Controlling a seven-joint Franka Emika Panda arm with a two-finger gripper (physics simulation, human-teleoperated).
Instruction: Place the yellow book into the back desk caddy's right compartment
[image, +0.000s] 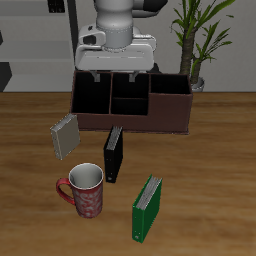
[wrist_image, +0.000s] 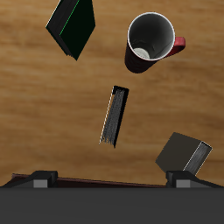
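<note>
— Surface and room?
— Brown wooden table (image: 200, 180), grey wall behind, potted plant (image: 200, 35) near a back corner.
— On it?
— Along the back edge, the back desk caddy (image: 130, 103), dark maroon, open-topped; its right compartment (image: 91, 96) the wide bin at one end. Before the other end, clear of the caddy, the yellow book (image: 64, 136), standing tilted. Mid-table the black book (image: 114, 155) on edge. Toward the front edge, the red mug (image: 83, 191) and the green book (image: 147, 208).
— Tool?
— Gripper (image: 112, 76) over the caddy, holding nothing; fingertips (wrist_image: 40, 179) set wide apart in the wrist view.
— Difference between views?
— Wrist view: straight down into the mug's white inside, onto the black book's page edges; only the caddy's rim, no plant. Exterior view: caddy, wall, plant, robot body.
</note>
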